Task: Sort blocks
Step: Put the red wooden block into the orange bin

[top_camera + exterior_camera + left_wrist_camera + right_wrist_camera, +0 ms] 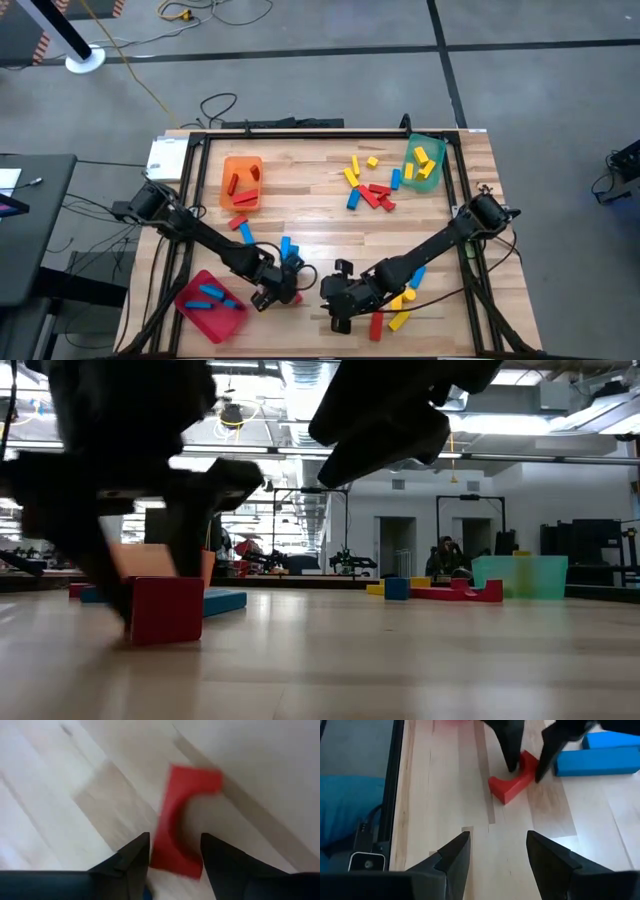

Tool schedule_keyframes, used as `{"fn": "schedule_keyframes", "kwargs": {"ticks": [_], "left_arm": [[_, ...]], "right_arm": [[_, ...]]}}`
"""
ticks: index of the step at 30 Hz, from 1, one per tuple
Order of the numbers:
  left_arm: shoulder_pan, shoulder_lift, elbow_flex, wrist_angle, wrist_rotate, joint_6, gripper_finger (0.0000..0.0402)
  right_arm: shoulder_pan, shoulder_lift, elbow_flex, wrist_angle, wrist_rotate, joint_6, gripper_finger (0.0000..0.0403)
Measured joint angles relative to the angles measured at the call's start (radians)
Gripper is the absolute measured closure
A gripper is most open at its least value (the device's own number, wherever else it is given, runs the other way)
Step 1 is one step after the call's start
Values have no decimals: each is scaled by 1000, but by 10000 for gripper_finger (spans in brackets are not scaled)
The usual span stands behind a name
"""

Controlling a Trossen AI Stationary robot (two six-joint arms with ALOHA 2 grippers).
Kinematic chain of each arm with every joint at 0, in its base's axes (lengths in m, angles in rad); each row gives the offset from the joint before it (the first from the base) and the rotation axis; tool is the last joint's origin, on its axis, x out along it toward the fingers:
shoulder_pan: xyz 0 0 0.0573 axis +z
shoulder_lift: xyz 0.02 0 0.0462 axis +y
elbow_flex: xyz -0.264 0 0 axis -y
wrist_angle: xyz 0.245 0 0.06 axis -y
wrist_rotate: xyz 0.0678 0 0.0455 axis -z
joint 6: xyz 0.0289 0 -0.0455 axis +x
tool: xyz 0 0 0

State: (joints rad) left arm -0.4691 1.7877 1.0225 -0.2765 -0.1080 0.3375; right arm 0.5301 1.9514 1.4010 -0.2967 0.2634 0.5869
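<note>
A pale wooden slatted surface (300, 200), seen from above, carries three trays and scattered small toy blocks. At about ten o'clock sits an orange plastic tray (241, 182) holding three red blocks. At about two o'clock a translucent green tray (424, 162) holds several yellow blocks. At about seven o'clock a red tray (211, 305) holds a few blue bars.

Loose blocks lie in groups: a cluster of red, yellow and blue pieces (368, 185) just beside the green tray, a red and a blue bar (241, 228) below the orange tray, blue bars (289, 248) near the centre, and yellow, red and blue pieces (398, 305) at about five o'clock.

The left gripper (282, 292) is low at about six o'clock, its jaws apart and straddling a red arch-shaped block (514, 781) that rests on the wood; its dark fingertips (512, 750) stand at either side of the block, just beside two blue bars.

The right gripper (338, 298) hovers just beside it, toward five o'clock, jaws apart and holding nothing.
</note>
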Motion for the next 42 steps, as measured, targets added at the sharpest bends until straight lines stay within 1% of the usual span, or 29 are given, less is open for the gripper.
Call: {"fn": "schedule_keyframes", "kwargs": {"ticks": [7,13,17,19,23,26,30,31,36,42], "left_arm": [[27,-3,0,133,-1,18,279],[74,-3,0,212,-4,29,302],[105,-3,0,251,-5,36,309],[119,-3,0,253,-23,35,309],[140,-6,0,239,-102,23,309],[147,-28,0,207,-119,1,309],[147,-76,0,90,-151,-56,309],[146,-90,0,49,-154,-75,309],[131,-150,1,-139,-155,-176,309],[86,-177,1,-244,-154,-245,309]], "right_arm": [[14,0,0,1,-3,14,193],[13,0,0,0,-5,34,193],[13,0,0,-1,-5,34,193],[13,0,0,-1,-5,35,193],[11,0,0,-1,0,42,193],[-2,8,0,3,17,58,193],[-33,55,0,47,16,63,193],[-40,68,0,70,11,62,193],[-80,123,0,70,1,60,193],[-126,162,0,159,-4,27,193]]}}
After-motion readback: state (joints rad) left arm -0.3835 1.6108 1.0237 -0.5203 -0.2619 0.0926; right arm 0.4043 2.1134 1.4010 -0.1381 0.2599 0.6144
